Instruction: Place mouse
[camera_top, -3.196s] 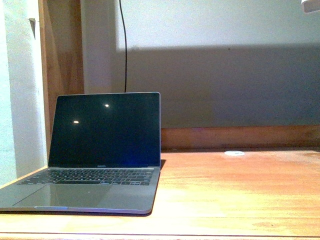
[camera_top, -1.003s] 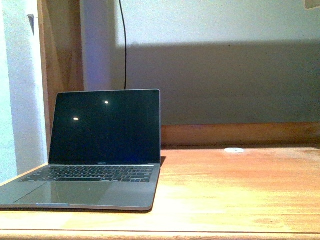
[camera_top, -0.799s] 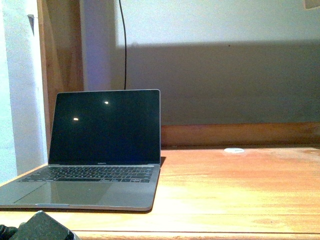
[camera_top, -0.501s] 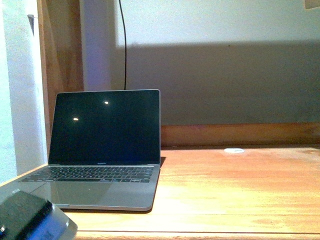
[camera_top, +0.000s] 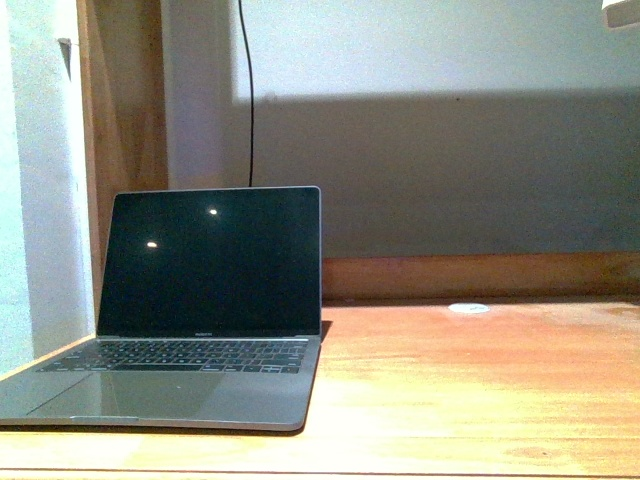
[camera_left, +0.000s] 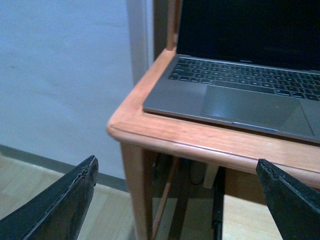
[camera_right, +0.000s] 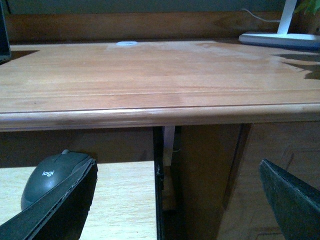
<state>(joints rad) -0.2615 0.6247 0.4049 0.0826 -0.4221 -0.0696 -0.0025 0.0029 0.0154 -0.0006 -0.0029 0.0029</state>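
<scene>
Mouse (camera_right: 50, 176) sits on a lower shelf (camera_right: 125, 200) under the table (camera_top: 480, 400) front edge, partly behind one finger (camera_right: 55, 210) of the right end effector (camera_right: 177, 165), which is spread wide and holds nothing. Left end effector (camera_left: 175, 165) is also wide open and empty, off the table's left near corner. Laptop (camera_top: 210, 300) fills that corner, lid up. Open wood runs right of it. White disc (camera_top: 469, 308) far back, lamp base (camera_right: 280, 40) far right.
</scene>
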